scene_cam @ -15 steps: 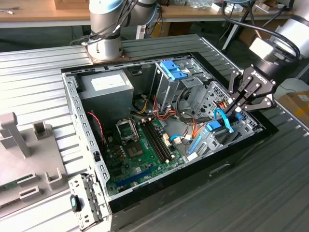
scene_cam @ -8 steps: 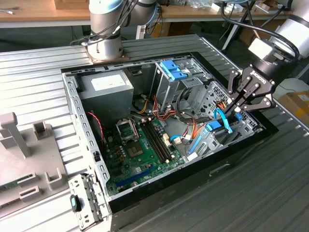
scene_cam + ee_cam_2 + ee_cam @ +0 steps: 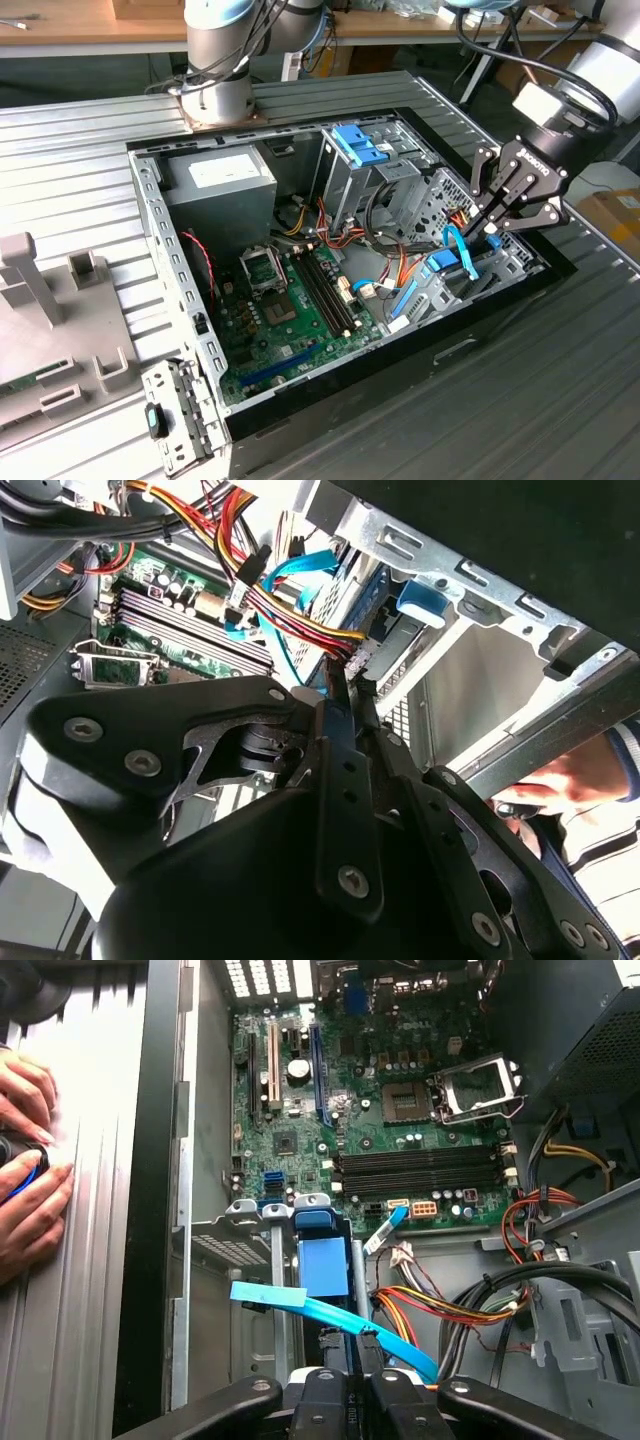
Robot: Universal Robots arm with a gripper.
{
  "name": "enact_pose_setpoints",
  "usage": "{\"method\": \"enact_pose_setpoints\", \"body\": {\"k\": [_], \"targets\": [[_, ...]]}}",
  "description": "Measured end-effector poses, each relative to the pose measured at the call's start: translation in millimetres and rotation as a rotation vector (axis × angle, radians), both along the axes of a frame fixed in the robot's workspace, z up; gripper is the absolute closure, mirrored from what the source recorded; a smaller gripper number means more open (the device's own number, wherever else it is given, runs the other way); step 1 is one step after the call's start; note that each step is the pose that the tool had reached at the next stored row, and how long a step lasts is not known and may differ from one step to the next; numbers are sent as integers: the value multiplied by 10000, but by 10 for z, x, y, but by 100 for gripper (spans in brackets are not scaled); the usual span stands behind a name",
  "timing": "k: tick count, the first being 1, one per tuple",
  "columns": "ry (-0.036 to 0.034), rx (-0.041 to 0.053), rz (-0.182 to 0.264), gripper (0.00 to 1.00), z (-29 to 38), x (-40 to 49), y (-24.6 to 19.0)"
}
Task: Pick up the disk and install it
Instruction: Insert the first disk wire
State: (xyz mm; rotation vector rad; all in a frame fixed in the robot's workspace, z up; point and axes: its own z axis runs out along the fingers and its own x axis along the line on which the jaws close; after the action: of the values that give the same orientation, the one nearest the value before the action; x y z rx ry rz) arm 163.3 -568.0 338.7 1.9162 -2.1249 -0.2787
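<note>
My end effector (image 3: 352, 1360) sits closest, fingers drawn together; whether they pinch anything I can't tell. The blue-framed disk (image 3: 322, 1260) stands on edge in the corner bay of the case (image 3: 160, 250), just ahead of it.

A hand (image 3: 30, 1215), cropped at the edge, maybe holds a blue object (image 3: 30, 1175).

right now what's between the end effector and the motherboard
first wrist view: a light-blue flat cable and a blue plastic bracket, between end effector and motherboard
</note>
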Motion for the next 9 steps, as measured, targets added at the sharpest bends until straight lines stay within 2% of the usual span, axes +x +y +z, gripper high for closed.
{"method": "enact_pose_setpoints", "body": {"k": [1,2,3,5,8,9], "targets": [[0,0,0,84,-1,0,0],[1,-30,2,84,-7,6,1],[5,-107,-1,84,-11,13,0],[13,-136,0,84,-15,14,1],[59,-235,0,84,-17,18,1],[87,-297,-3,84,-20,21,1]]}}
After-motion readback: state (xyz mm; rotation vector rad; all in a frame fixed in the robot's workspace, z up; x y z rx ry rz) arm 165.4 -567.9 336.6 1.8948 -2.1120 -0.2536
